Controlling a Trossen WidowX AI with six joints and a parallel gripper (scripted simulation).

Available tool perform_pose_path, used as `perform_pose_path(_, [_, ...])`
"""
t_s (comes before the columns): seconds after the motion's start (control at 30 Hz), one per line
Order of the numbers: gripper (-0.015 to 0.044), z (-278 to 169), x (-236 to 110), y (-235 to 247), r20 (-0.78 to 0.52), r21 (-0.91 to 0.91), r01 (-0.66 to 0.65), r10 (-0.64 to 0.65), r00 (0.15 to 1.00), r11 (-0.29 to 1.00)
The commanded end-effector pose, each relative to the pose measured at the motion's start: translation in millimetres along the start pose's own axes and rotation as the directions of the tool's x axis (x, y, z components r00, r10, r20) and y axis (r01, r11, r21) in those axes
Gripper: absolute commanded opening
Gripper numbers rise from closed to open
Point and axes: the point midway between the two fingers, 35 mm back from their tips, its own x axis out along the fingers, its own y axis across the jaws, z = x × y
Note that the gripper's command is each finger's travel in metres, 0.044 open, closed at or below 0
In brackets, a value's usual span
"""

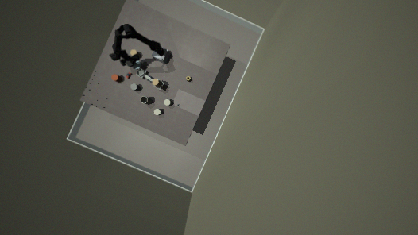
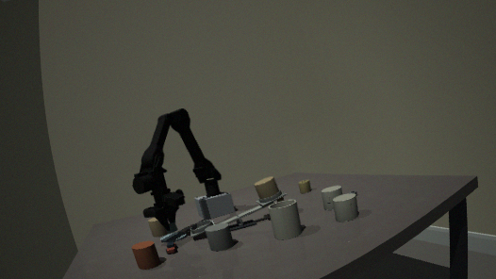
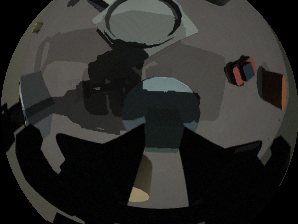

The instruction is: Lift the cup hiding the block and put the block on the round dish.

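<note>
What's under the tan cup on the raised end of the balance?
Only the balance end shows beneath the tan cup. Its wall covers anything inside.

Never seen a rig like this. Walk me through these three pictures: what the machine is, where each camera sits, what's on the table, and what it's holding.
The black jointed thing is a robot arm standing on a dark table. One picture looks straight down from above. One looks from the side. The round one comes from a camera on the arm's wrist.

On the table is a small balance, a tilted beam with a tan cup on its raised end. A second tan cup stands on the table by the arm's tip. Around them are an orange cylinder, a grey cylinder and several pale ones.

The end effector, the arm's two-fingered grasping part, is shut on a bluish-grey block, low near the balance's lowered end.
</note>
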Motion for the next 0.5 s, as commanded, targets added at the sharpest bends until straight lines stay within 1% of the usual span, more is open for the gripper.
perform_pose_path(0.0, [0.0,-0.9,5.2,0.4,-0.005,-0.003,-0.001,0.001,1.0,1.0])
perform_pose_path(0.4, [0.0,-1.0,22.1,0.6,-0.005,-0.003,-0.001,0.001,1.0,1.0])
perform_pose_path(0.47, [0.0052,-0.1,16.8,-0.4,0.0,0.0,0.002,-0.002,1.0,1.0])
